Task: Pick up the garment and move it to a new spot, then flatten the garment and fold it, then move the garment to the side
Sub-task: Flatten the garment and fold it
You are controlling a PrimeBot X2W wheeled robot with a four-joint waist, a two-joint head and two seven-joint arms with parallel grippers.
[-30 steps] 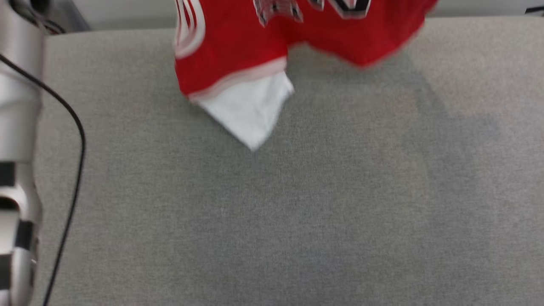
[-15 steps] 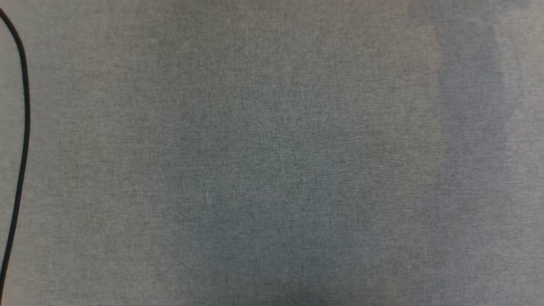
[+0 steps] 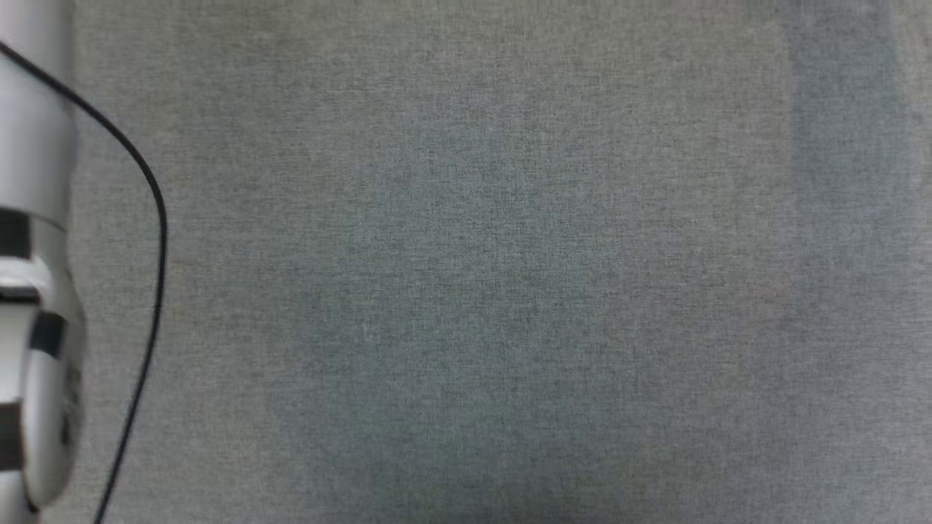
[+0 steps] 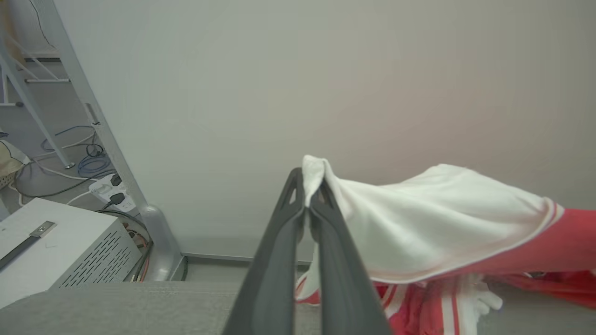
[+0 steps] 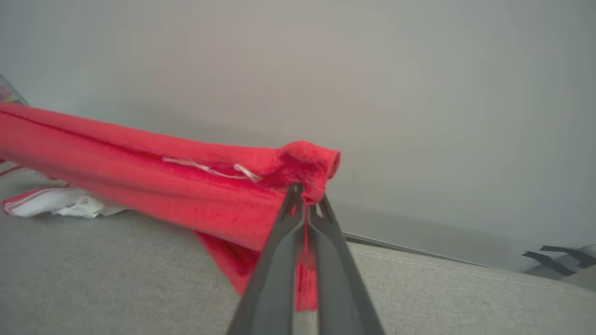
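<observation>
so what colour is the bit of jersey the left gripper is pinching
White, a plain panel of the garment, clearest in the left wrist view.

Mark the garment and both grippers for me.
garment (image 4: 442, 223): left wrist view, white panel.
left gripper (image 4: 306, 190): left wrist view, fingertips clamping white cloth.
right gripper (image 5: 307, 197): right wrist view, fingertips clamping red cloth.

Soft, even light; faint shadow band on the grey cloth surface (image 3: 844, 109); pale forearm (image 3: 36, 327) and garment (image 5: 139, 181) slightly blurred.
</observation>
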